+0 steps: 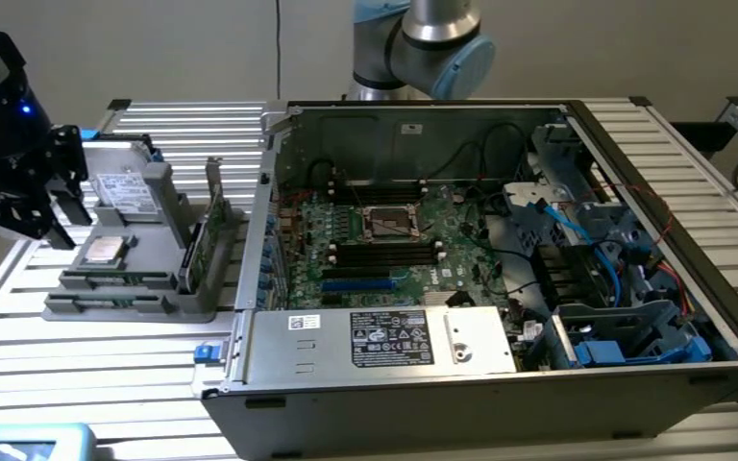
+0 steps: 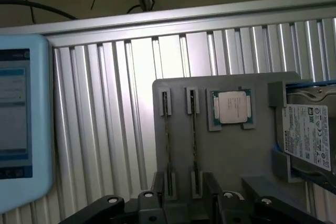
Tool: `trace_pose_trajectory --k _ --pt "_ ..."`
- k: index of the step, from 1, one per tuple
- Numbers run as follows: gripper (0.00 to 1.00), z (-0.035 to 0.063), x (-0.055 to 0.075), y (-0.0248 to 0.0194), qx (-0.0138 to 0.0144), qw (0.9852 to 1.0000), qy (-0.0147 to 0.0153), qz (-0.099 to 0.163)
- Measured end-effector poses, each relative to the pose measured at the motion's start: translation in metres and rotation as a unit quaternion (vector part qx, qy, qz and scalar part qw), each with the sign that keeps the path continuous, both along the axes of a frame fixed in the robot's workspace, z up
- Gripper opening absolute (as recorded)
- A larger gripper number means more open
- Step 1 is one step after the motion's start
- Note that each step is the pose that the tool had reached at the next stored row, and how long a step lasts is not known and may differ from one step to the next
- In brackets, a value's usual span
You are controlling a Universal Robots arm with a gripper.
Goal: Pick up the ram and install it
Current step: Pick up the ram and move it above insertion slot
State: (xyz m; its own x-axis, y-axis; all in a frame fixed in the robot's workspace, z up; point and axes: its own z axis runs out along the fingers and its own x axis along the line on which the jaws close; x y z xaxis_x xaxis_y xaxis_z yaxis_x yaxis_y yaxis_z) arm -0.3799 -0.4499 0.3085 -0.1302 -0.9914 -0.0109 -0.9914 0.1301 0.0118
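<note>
The gripper hangs at the exterior view's left, just beside the grey tray that lies on the slatted metal table. In the wrist view its black fingers stand apart with nothing between them but the tray's near end, so the gripper is open and empty. The ram stands on edge in a narrow slot of the tray (seen edge-on, it reads as a thin dark line, so its chips and label cannot be made out), and a like stick stands in the neighbouring slot. Beside these slots a processor lies flat in its own recess, and past it sits a hard drive with a white label. A pale blue screen rests on the table, apart from the tray. At the exterior view's right the open computer case shows its motherboard, whose black memory slots look bare.
</note>
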Motion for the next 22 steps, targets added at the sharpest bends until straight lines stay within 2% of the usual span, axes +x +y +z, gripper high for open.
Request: trace_pose_trajectory --k 5,12,14,17,19,22 --pt "0.42 -0.0075 0.000 -0.0009 -0.0025 1.0000 0.0001 0.004" --pt "0.42 -0.0143 0.001 -0.0012 -0.0101 0.9999 0.0000 0.010" --pt "0.42 -0.0155 0.001 -0.0014 -0.0121 0.9999 -0.0018 0.011" --pt "0.42 -0.0178 0.002 -0.0015 -0.0134 0.9998 -0.0084 0.011" --pt "0.42 -0.0202 0.002 -0.0015 -0.0143 0.9998 -0.0095 0.012" --pt "0.42 -0.0242 0.002 -0.0015 -0.0157 0.9998 -0.0095 0.012"
